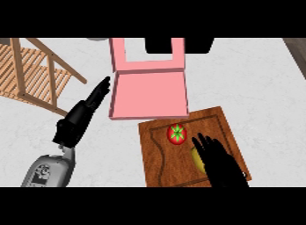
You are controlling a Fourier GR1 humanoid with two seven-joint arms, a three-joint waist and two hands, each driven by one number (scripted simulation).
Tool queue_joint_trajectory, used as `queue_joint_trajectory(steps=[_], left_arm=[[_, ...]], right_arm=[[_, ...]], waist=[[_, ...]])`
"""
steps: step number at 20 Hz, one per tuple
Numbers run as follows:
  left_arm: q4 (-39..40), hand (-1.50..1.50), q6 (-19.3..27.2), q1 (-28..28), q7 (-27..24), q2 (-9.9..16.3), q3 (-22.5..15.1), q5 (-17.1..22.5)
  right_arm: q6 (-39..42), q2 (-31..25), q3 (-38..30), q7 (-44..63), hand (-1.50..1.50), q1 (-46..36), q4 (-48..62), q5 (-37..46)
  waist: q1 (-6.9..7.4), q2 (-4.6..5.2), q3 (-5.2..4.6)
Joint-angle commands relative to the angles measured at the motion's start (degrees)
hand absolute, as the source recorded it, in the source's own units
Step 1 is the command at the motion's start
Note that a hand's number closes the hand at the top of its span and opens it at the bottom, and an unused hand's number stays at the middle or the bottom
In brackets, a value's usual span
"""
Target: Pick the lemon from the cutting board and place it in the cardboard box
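1. Here, from my head view, I see the right hand (219, 165) low over the wooden cutting board (211, 121), its fingers stretched out fairly straight and pointing away from me.
2. The lemon (196, 157) lies on the board, just a yellow sliver showing at the left edge of that hand; the hand covers most of it, and I cannot tell whether the palm touches it. The fingers are not curled around it.
3. A red tomato (176, 133) with a green top sits on the same board, just beyond and to the left of the lemon, close to the fingertips but apart from them.
4. The box (149, 94), which looks pink to me, lies open on the desk (259, 79), its near edge just beside the board's far edge, its flap standing at the far side.
5. My left hand (84, 112) hovers left of the box, fingers straight, holding nothing.
6. A slatted wooden rack (26, 70) sits at the far left of the desk.
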Motion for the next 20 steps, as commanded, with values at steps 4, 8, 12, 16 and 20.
queue_joint_trajectory(steps=[4, 8, 12, 16, 20], left_arm=[[-1.9, 0.00, -1.4, -0.5, 1.7, -0.5, 1.3, 0.0], [-2.9, 0.00, -2.7, 1.1, 2.0, 0.6, 2.1, 0.6], [-3.9, 0.00, -2.5, 3.0, -0.1, -0.8, 0.3, -0.8], [-2.3, 0.00, -1.8, 3.2, -1.7, -0.7, 1.2, -2.1], [-0.3, 0.00, -1.1, 0.6, -0.2, -2.9, -0.6, -2.5]], right_arm=[[0.8, 4.0, -0.5, 1.6, -1.50, -2.5, 4.4, 4.3], [-2.8, 1.8, -3.4, -5.5, 1.50, -2.2, 11.9, 2.0], [-5.3, 4.1, -1.1, -5.4, 1.50, -3.8, 12.1, 6.6], [-4.8, 3.7, -2.6, -5.7, 1.50, -5.6, 9.4, 8.3], [-5.0, 14.0, 12.9, 10.1, 1.50, -14.4, 14.0, 11.9]], waist=[[0.10, 0.02, 0.01], [0.24, 0.04, 0.03], [0.24, 0.00, 0.02], [0.17, 0.02, 0.01], [1.86, 0.24, 0.03]])
